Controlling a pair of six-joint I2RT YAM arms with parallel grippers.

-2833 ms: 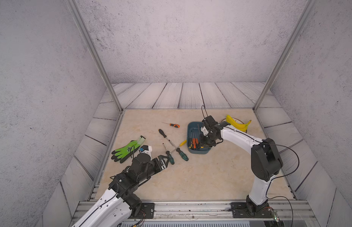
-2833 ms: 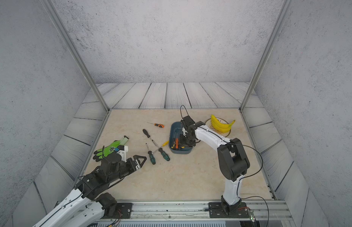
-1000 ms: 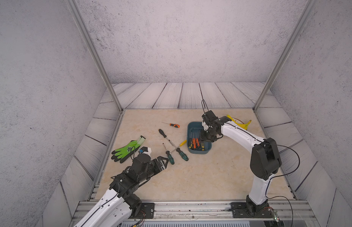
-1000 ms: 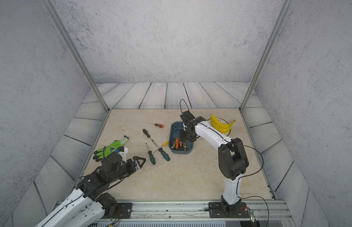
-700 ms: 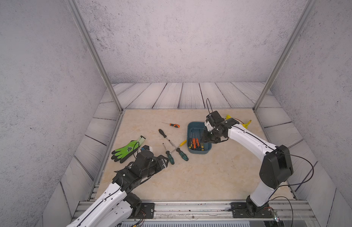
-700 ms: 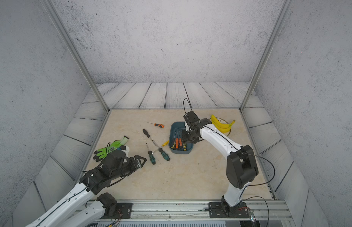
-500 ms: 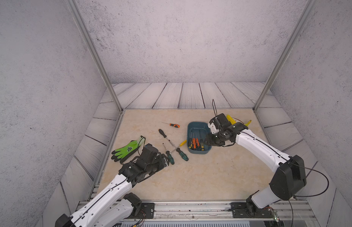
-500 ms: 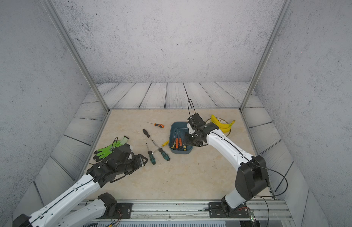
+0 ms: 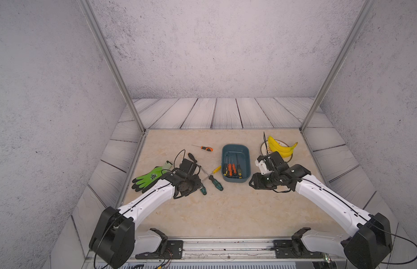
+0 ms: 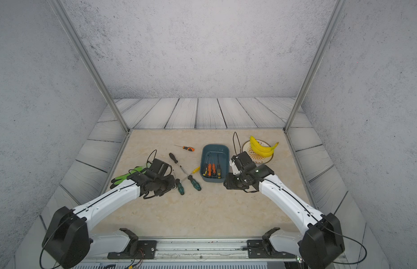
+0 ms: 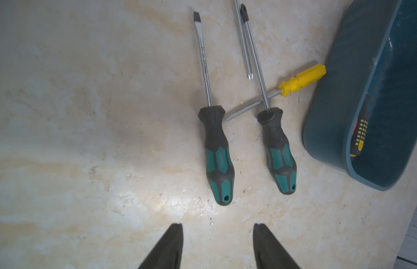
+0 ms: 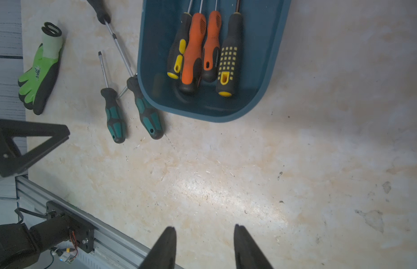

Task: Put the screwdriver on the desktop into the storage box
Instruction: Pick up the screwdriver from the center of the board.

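Screwdriver units not yet stowed lie on the desktop (image 11: 86,116), five in total in a top view. The storage box (image 12: 203,116), forward and to the right of the left gripper (image 11: 218,227), already holds four handles side by side. Directly ahead of the left gripper lies the green flat-blade screwdriver (image 11: 217,151), butt end toward the fingertips and roughly in line with the gap. The green cross-head twin (image 11: 278,149) lies parallel, just beside it on the right. A black-handled screwdriver (image 9: 192,157) lies farther ahead, the slimmer yellow screwdriver (image 11: 300,79) crosses shafts with the twin, and the small orange screwdriver (image 9: 206,148) lies farthest ahead. Expect each unit to be rigid, light to moderate in weight and handle-heavy. The moulded handle should offer good friction, whereas the bare steel shaft is thin and likely slippery. Take hold across the thick green section of the handle, jaws square to its axis. Note that the yellow unit's tip ends close to the flat-blade collar and may be disturbed on lifting. Pose: the left arm (image 9: 151,198) is extended forward and low, wrist pitched down, with the jaws moderately apart, empty and short of the handle butt. The right arm (image 9: 331,202) is extended likewise. The right gripper (image 12: 204,230) sits over bare desktop with the box just ahead, jaws narrowly apart and holding nothing.
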